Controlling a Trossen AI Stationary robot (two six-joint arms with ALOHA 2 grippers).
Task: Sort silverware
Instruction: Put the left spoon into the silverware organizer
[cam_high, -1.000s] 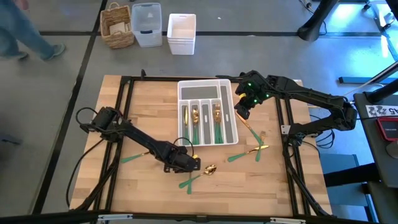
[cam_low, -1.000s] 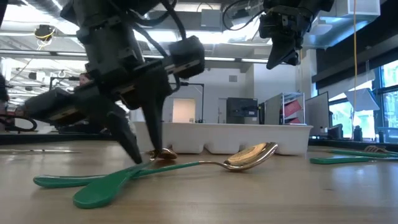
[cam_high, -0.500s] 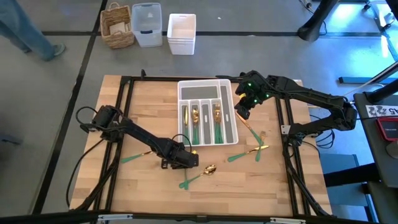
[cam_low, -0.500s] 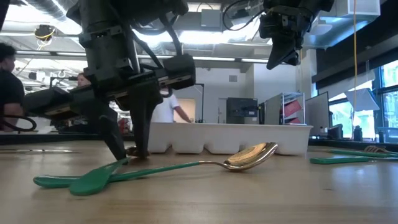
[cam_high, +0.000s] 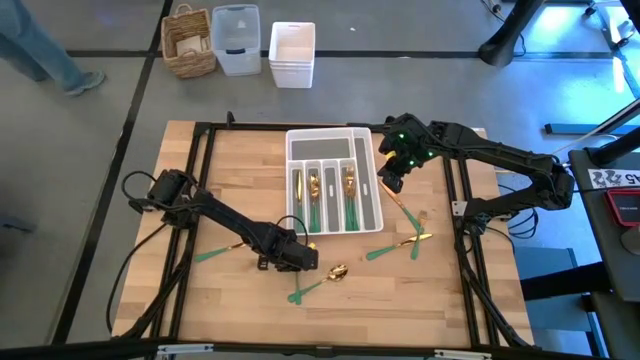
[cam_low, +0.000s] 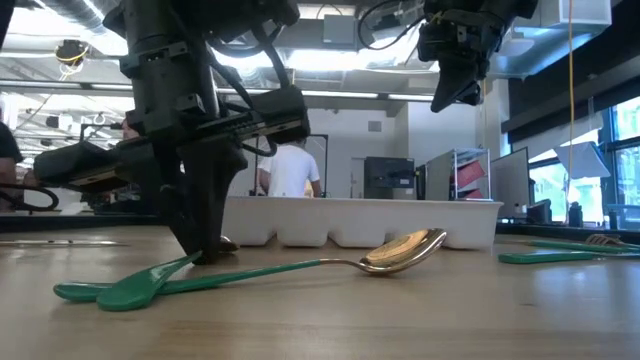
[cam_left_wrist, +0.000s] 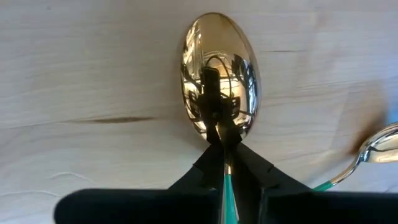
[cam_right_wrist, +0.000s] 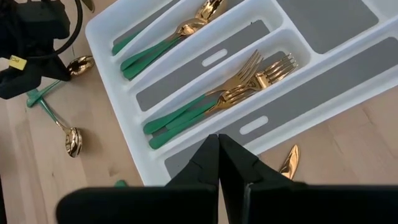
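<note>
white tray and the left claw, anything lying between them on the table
In the high view, only bare wood shows between the white tray and the left claw, which is shut on a spoon; the other loose spoon lies beyond it.

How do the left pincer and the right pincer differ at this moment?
The left pincer is down at the table top, shut on the neck of a gold spoon; the right pincer is shut on nothing. The left works in front of the white tray; the right hangs above the tray's right edge. Both are dark with two fingers.
</note>
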